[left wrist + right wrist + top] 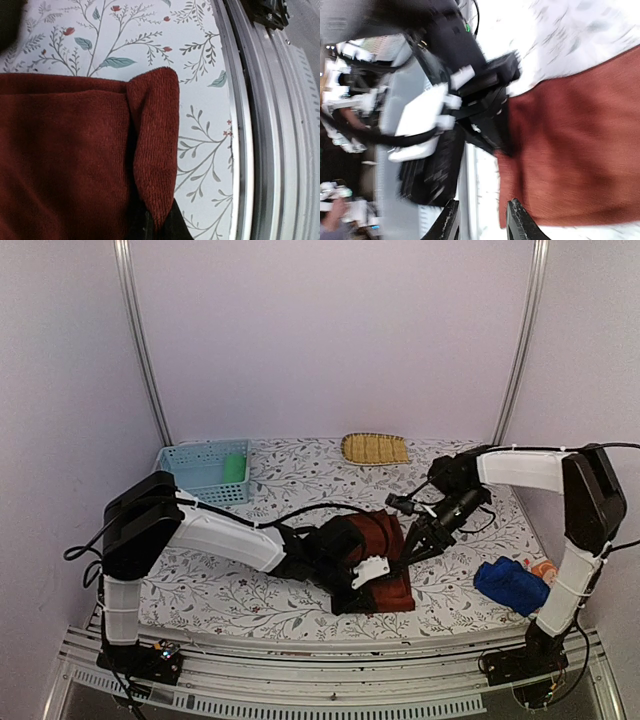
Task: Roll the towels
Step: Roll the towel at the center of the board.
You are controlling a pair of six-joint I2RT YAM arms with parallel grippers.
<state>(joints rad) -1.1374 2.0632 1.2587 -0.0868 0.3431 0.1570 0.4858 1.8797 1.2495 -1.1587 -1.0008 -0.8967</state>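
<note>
The dark reddish-brown towel lies flat near the table's front middle. My left gripper is shut on its near edge; in the left wrist view a fold of the towel runs down between the two black fingertips. My right gripper is open and empty, just above the towel's right edge. In the right wrist view its gripper has the towel beside its right finger. The blue towel and the orange towel lie bunched at the front right. The green towel sits rolled in the basket.
A pale blue perforated basket stands at the back left. A yellow straw tray lies at the back middle. The metal front rail runs close to the towel's near edge. The left arm reaches across the front left.
</note>
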